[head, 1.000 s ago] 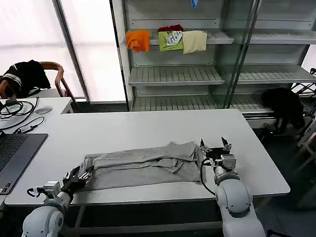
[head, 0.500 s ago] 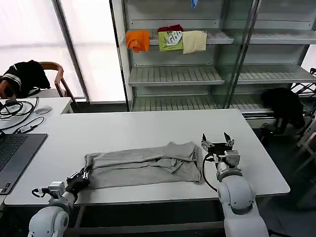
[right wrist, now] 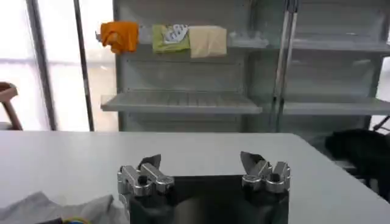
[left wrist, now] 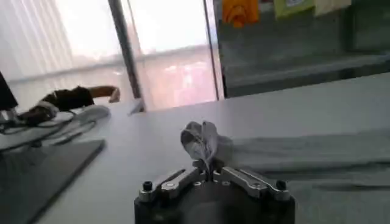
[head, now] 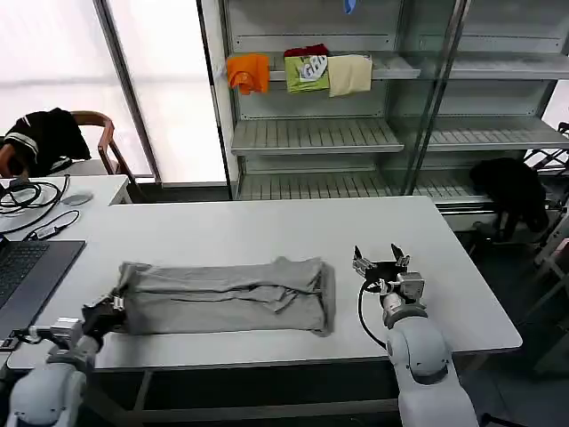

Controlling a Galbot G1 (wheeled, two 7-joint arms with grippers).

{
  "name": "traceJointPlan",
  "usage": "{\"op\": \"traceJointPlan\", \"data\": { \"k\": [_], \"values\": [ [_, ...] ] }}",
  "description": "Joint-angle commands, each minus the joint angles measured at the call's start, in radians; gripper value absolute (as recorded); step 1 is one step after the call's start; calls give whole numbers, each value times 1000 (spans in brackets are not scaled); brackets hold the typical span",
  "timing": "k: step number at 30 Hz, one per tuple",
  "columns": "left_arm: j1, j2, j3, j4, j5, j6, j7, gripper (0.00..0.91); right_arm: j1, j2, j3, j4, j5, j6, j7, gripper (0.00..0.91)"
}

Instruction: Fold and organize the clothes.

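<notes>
Shirt (head: 227, 296) first: the light grey shirt lies folded long on the white table (head: 267, 227), and it has slid toward the left side since a moment ago. Back then its far end lay right beside the right gripper (head: 380, 263). Now there is a clear strip of bare table between them.

The left gripper (head: 111, 307) has pulled back toward the table's left front edge too, and it still pinches the shirt's end. In the left wrist view the fingers are squeezed tight together on a little bunch of grey cloth (left wrist: 201, 141) that sticks up between them.

The right gripper sits a bit to the right of the shirt, not touching it, with its two fingers spread wide apart and nothing between them (it has hardly moved).

In the right wrist view, a corner of the shirt (right wrist: 55, 208) peeks in, cut off by the edge. The spot of colour in front of it is the gripper's own wiring. No print shows on the shirt in the head view.
</notes>
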Motion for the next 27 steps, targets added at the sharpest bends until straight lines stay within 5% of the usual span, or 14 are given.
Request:
{"op": "traceJointPlan", "data": {
  "k": [1, 8, 15, 20, 27],
  "values": [
    [-17, 188, -231, 7, 186, -74, 118, 0, 11, 11, -17, -66, 36, 73, -44, 907],
    [-45, 193, -187, -109, 186, -7, 100, 0, 14, 10, -11, -76, 39, 94, -39, 907],
    [-35, 9, 124, -346, 151, 115, -70, 10, -15, -1, 3, -80, 31, 112, -32, 907],
    [-55, -85, 337, -348, 141, 183, -129, 10, -31, -5, 7, -77, 23, 123, -33, 907],
    [-81, -146, 463, -273, 148, 201, -161, 10, -40, -6, 8, -76, 5, 140, -37, 907]
  ]
}}
